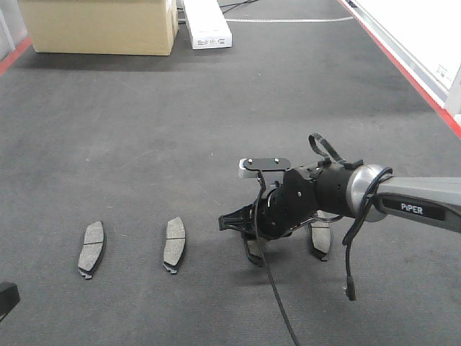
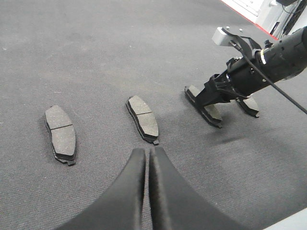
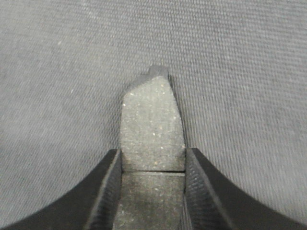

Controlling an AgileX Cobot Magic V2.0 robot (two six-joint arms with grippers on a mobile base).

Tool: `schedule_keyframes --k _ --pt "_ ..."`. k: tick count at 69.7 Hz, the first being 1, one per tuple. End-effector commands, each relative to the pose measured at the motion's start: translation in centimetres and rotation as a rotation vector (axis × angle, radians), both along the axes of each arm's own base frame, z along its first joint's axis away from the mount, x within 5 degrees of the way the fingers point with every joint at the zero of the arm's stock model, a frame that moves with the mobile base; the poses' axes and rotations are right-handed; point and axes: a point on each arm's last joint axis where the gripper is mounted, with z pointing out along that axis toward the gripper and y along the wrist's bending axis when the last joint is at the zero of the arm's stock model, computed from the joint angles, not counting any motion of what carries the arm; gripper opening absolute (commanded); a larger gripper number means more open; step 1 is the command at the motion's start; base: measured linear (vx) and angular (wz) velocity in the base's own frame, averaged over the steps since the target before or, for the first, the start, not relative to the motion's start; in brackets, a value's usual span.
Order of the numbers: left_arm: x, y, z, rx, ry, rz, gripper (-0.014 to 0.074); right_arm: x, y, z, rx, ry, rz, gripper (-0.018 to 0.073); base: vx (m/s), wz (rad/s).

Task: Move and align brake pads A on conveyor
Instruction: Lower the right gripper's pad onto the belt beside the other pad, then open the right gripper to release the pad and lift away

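Observation:
Four brake pads lie in a rough row on the dark grey conveyor (image 1: 216, 108). Two of them lie free at the left (image 1: 92, 249) (image 1: 173, 244), also seen in the left wrist view (image 2: 61, 134) (image 2: 143, 118). My right gripper (image 1: 248, 238) is shut on the third pad (image 3: 151, 124), its fingers (image 3: 111, 177) pressed against both long sides at the groove; the pad sits low at the belt (image 2: 204, 108). The fourth pad (image 1: 320, 238) lies just right of it, partly hidden by the arm. My left gripper (image 2: 147, 153) is shut and empty, held well above the belt at the near left corner.
A cardboard box (image 1: 101, 25) and a white box (image 1: 207, 25) stand at the far end of the belt. Red edge strips run along the right (image 1: 410, 72) and left (image 1: 14, 54) sides. A black cable (image 1: 270, 288) hangs from the right arm.

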Motion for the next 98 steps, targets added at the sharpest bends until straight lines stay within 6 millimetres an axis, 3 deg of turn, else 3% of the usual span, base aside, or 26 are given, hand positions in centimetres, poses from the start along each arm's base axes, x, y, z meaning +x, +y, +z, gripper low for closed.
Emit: schedule_keyframes --k 1,10,27,41,54,68,75,84,91,98 --pt "0.3 -0.2 1.4 -0.042 -0.078 -0.002 0.0 0.9 0.4 3.5 0.065 -0.139 0.001 0.0172 0.0 0.0" --pt "0.3 -0.2 1.4 -0.042 -0.078 -0.002 0.0 0.8 0.3 3.4 0.062 -0.134 0.001 0.0235 0.0 0.0" --pt "0.3 -0.2 1.4 -0.042 -0.078 -0.002 0.0 0.8 0.3 3.6 0.065 -0.139 0.001 0.0447 0.0 0.0" --pt "0.3 -0.2 1.4 -0.042 -0.078 -0.002 0.0 -0.1 -0.3 6.4 0.052 -0.175 0.024 0.0483 0.0 0.0" --pt "0.3 -0.2 1.4 -0.042 -0.078 -0.002 0.0 -3.7 -2.5 9.0 0.01 -0.267 0.073 0.044 0.0 0.0" --pt "0.3 -0.2 1.4 -0.042 -0.078 -0.002 0.0 -9.5 -5.8 12.1 -0.011 -0.364 0.105 0.0357 0.0 0.0" --pt "0.3 -0.2 1.4 -0.042 -0.078 -0.002 0.0 -12.3 -7.5 13.8 -0.015 -0.407 0.108 0.0272 0.0 0.0" --pt "0.3 -0.2 1.4 -0.042 -0.078 -0.002 0.0 -15.7 -9.4 14.8 -0.028 -0.504 0.129 0.0124 0.0 0.0" --pt "0.3 -0.2 1.4 -0.042 -0.078 -0.002 0.0 -18.2 -10.9 14.4 -0.043 -0.54 0.139 0.0014 0.0 0.0" --pt "0.3 -0.2 1.4 -0.042 -0.078 -0.002 0.0 -20.6 -12.2 13.9 -0.042 -0.587 0.147 -0.0009 0.0 0.0"
